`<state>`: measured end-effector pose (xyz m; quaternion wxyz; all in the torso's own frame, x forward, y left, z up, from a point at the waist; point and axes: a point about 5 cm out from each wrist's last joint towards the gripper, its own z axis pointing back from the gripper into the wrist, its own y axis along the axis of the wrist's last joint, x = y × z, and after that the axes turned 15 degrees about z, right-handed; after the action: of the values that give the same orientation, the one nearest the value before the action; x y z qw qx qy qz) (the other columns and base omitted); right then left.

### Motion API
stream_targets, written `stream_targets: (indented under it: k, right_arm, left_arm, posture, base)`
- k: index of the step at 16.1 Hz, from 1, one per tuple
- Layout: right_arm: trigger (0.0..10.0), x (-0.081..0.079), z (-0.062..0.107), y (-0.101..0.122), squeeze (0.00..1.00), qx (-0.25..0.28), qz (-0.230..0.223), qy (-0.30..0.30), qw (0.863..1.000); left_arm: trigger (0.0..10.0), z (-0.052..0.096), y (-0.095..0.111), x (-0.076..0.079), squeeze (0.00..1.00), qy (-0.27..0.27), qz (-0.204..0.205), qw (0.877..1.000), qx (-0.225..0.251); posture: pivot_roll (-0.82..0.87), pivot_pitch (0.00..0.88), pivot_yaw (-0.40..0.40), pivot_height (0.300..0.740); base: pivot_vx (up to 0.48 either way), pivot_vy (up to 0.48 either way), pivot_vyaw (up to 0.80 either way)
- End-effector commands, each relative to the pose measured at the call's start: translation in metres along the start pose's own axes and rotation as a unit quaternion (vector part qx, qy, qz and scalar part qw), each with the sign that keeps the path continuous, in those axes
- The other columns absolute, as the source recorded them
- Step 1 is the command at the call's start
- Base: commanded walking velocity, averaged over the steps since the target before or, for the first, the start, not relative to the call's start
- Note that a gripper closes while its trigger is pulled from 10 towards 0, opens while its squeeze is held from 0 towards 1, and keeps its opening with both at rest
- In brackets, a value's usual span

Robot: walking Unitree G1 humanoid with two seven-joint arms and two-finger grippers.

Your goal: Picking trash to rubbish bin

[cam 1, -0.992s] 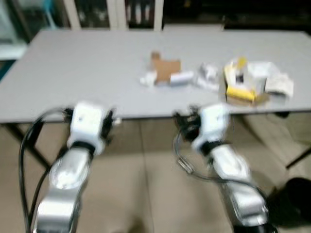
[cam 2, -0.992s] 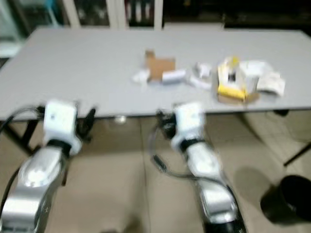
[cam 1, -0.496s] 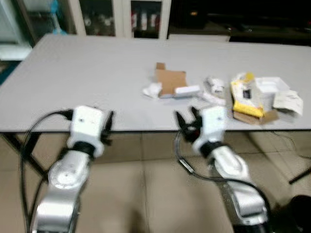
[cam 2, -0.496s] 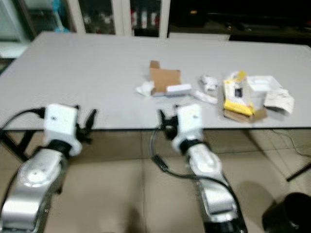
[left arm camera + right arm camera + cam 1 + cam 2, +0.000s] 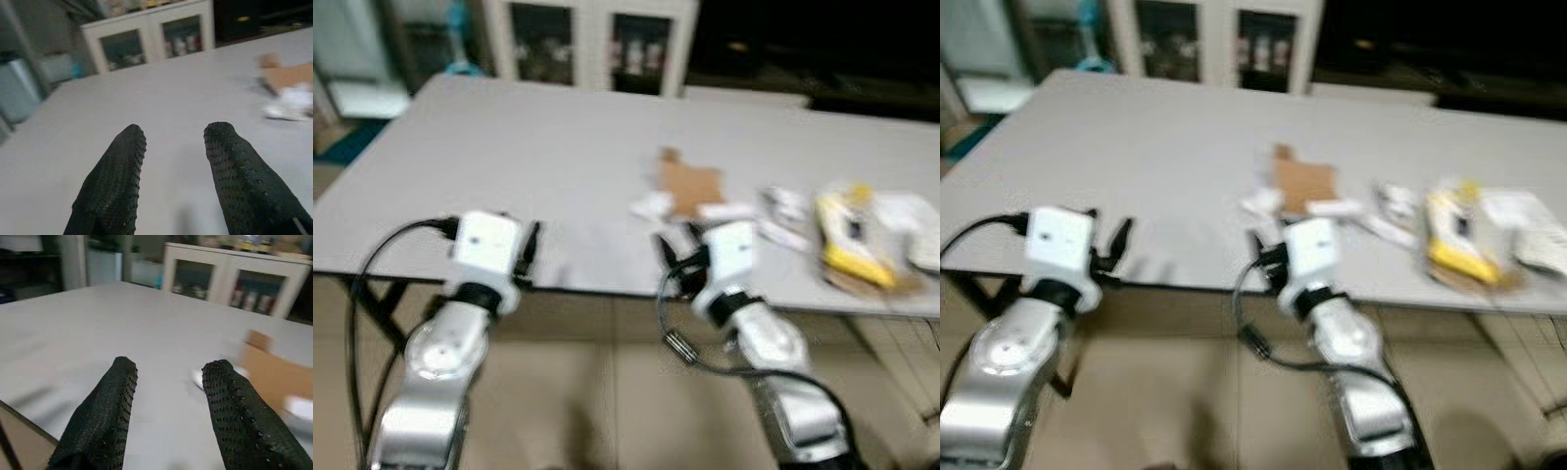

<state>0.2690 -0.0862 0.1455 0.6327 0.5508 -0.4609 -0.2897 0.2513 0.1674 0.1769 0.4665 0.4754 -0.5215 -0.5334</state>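
Trash lies on the right half of a grey table [image 5: 509,157]: a brown cardboard piece [image 5: 690,184], a crumpled white scrap [image 5: 651,206], a small white box [image 5: 724,211], white wrappers [image 5: 788,208], a yellow packet [image 5: 850,245] and white paper [image 5: 913,217]. My left gripper [image 5: 176,131] is open at the table's front edge, well left of the trash. My right gripper [image 5: 171,364] is open too, at the front edge just short of the white scrap [image 5: 198,378] and the cardboard [image 5: 266,364]. Nothing sits between either pair of fingers.
White cabinets with glass doors [image 5: 597,44] stand behind the table. A dark table leg [image 5: 372,299] runs down beside my left arm. Beige tiled floor [image 5: 597,392] lies under the front edge. A black cable [image 5: 357,294] loops off my left arm.
The camera has swung left and moved closer, so the trash sits further right and the black bin has slid out at the lower right. My right gripper has moved forward to the table edge.
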Motion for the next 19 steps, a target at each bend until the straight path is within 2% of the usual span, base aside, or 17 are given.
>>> stream_targets:
  k: [1,4,7,13,14,16,18,19]
  right_arm:
    - [10.0,0.009,0.003,-0.002,0.00,-0.002,0.004,-0.015,1.000]
    - [10.0,0.013,0.002,0.002,0.00,0.005,-0.025,-0.027,0.999]
    - [10.0,0.015,0.002,0.007,0.00,0.014,-0.024,-0.026,0.999]
    - [10.0,0.031,0.008,0.021,0.00,0.011,-0.010,-0.035,0.999]
    - [10.0,0.032,0.008,0.022,0.00,-0.004,-0.013,-0.033,0.999]
    - [10.0,0.040,0.005,0.019,0.00,-0.076,0.014,-0.001,0.997]
    - [10.0,0.048,0.001,0.019,0.00,-0.097,0.023,0.020,0.995]
    - [10.0,0.058,-0.004,0.019,1.00,-0.111,0.017,0.026,0.993]
  left_arm:
    - [10.0,0.001,0.001,0.008,0.00,-0.019,0.003,1.000,0.001]
    - [10.0,0.002,0.001,0.008,0.00,-0.024,0.001,1.000,-0.002]
    - [10.0,0.002,0.001,0.007,0.00,-0.028,0.000,1.000,-0.003]
    - [10.0,0.000,0.003,0.007,0.00,-0.049,-0.010,0.999,-0.008]
    - [10.0,0.000,0.003,0.007,0.00,-0.053,-0.013,0.998,-0.009]
    - [10.0,-0.003,0.006,0.007,0.00,-0.070,-0.019,0.997,-0.013]
    - [10.0,-0.006,0.008,0.008,0.00,-0.095,-0.031,0.995,-0.017]
    - [10.0,-0.009,0.010,0.010,0.00,-0.124,-0.035,0.991,-0.020]
  posture:
    - [0.07,0.030,-0.049,0.740]
    - [0.07,0.026,-0.044,0.740]
    - [0.07,0.024,-0.038,0.740]
    - [0.06,0.046,-0.023,0.740]
    - [0.06,0.049,-0.022,0.740]
    - [0.05,0.063,-0.016,0.740]
    - [0.04,0.074,-0.011,0.740]
    - [0.04,0.077,-0.008,0.740]
  base:
    - [0.334,0.000,0.80]
    - [0.334,0.000,0.00]
    - [0.334,0.000,-0.35]
    - [0.333,0.000,0.00]
    - [0.334,0.000,0.00]
    - [0.000,0.000,0.00]
    - [0.000,0.000,0.00]
    - [0.000,0.000,0.00]
